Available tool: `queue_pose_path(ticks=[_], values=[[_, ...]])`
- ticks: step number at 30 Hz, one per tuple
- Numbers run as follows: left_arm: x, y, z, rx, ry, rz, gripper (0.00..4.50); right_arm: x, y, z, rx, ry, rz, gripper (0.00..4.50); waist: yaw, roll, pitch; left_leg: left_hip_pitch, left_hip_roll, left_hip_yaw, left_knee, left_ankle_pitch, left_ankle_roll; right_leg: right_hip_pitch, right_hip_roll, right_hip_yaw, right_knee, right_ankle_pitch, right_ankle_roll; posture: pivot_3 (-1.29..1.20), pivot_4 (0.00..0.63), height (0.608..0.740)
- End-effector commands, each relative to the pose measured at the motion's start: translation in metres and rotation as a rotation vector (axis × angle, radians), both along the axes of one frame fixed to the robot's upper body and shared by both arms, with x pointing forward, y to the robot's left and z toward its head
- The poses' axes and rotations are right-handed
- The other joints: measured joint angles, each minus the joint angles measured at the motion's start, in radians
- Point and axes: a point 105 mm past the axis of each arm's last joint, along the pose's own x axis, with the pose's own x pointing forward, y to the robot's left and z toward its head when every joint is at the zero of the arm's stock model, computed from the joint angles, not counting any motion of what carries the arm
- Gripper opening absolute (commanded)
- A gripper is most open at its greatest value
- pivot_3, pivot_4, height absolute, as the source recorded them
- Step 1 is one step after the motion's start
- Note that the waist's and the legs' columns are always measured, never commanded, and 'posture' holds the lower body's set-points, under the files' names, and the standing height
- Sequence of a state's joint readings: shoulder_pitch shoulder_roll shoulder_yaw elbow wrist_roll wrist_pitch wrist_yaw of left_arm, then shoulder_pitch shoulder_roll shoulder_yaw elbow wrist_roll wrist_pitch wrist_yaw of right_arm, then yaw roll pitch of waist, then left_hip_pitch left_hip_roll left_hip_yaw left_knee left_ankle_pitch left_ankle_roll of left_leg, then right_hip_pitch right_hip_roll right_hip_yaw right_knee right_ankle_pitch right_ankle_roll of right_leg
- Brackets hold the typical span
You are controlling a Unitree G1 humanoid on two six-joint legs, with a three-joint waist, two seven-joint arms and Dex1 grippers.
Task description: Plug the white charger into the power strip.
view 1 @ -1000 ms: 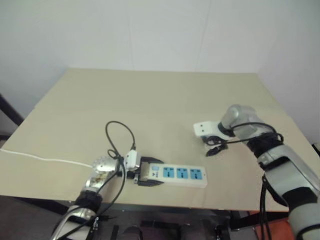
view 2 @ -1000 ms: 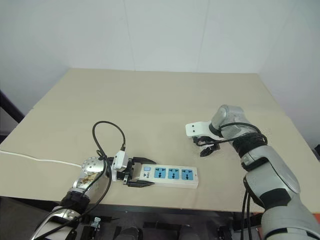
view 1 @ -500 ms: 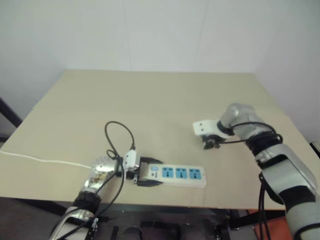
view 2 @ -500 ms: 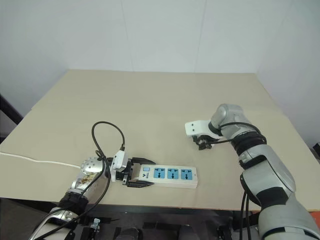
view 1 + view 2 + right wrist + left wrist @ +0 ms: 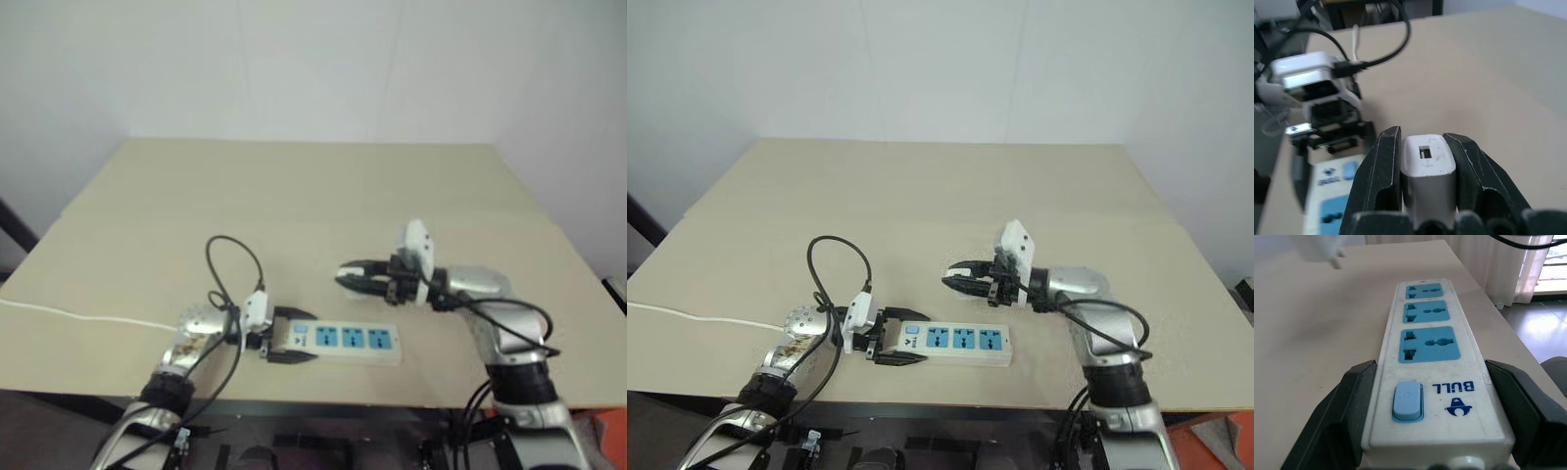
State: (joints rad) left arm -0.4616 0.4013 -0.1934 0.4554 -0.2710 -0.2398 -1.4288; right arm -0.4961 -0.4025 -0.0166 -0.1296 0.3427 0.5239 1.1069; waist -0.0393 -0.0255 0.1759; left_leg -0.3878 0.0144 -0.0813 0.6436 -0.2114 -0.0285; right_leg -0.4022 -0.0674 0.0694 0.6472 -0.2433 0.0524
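White charger (image 5: 1428,166) clamped (right tool (image 5: 1426,147)) above strip (image 5: 955,341).

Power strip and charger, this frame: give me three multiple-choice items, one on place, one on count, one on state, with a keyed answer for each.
1. Where does the left gripper hold the power strip?
A. At its switch end
B. At its middle socket
C. At the end far from the switch

2. How many blue socket faces does the strip have?
A. Two
B. Three
C. Five

3. What is the state of the white charger?
A. Plugged into the strip
B. Lying loose on the table
C. Clamped between the right gripper fingers, clear of the strip

Answers:
1. A: the left wrist view shows the black fingers flanking the end with the blue switch.
2. B: three blue faces sit in a row past the switch.
3. C: the right wrist view shows the charger squeezed between both fingers, with all three sockets unoccupied.
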Motion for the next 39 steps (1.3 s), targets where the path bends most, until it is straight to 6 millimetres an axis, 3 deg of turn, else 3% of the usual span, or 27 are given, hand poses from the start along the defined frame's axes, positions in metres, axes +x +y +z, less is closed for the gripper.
queue_pose_path(ticks=[1, 10, 22, 32, 39], values=[[-0.004, 0.004, -0.013, 0.058, 0.043, -0.005, 3.28, -0.01, 0.004, 0.002, 0.076, -0.04, 0.033, 1.2, -0.002, 0.0, 0.0, 0.0, 0.0, 0.0, 0.0, 0.0, 0.0, 0.0, 0.0, 0.0, 0.0, -0.001, 0.001, 0.0, 0.15, 0.74], [-0.003, 0.008, -0.013, 0.068, 0.045, 0.003, 3.28, -0.017, 0.032, -0.014, 0.171, 0.026, 0.116, 1.2, -0.004, 0.0, 0.0, 0.0, 0.0, 0.0, 0.0, 0.0, 0.0, 0.0, 0.001, 0.0, 0.0, -0.001, 0.002, 0.0, 0.15, 0.74], [-0.006, 0.01, -0.013, 0.073, 0.051, 0.0, 3.28, -0.016, 0.044, -0.04, 0.132, 0.036, 0.122, 1.2, -0.006, 0.0, 0.0, 0.0, 0.001, 0.0, 0.0, 0.0, 0.0, 0.0, 0.001, 0.0, -0.001, -0.002, 0.002, 0.0, 0.15, 0.74], [-0.007, 0.011, -0.012, 0.081, 0.052, 0.0, 3.28, -0.022, 0.035, -0.058, 0.056, 0.034, 0.14, 1.2, -0.007, 0.0, 0.0, 0.001, 0.002, 0.0, -0.001, 0.0, 0.0, 0.0, 0.002, 0.0, -0.001, -0.002, 0.003, 0.0, 0.15, 0.74], [-0.007, 0.011, -0.013, 0.082, 0.057, 0.001, 3.28, -0.019, 0.025, -0.057, 0.046, 0.032, 0.116, 1.2, -0.006, 0.0, 0.0, 0.0, 0.002, 0.0, -0.001, 0.0, 0.0, 0.0, 0.002, 0.0, -0.001, -0.002, 0.003, 0.0, 0.15, 0.74]])
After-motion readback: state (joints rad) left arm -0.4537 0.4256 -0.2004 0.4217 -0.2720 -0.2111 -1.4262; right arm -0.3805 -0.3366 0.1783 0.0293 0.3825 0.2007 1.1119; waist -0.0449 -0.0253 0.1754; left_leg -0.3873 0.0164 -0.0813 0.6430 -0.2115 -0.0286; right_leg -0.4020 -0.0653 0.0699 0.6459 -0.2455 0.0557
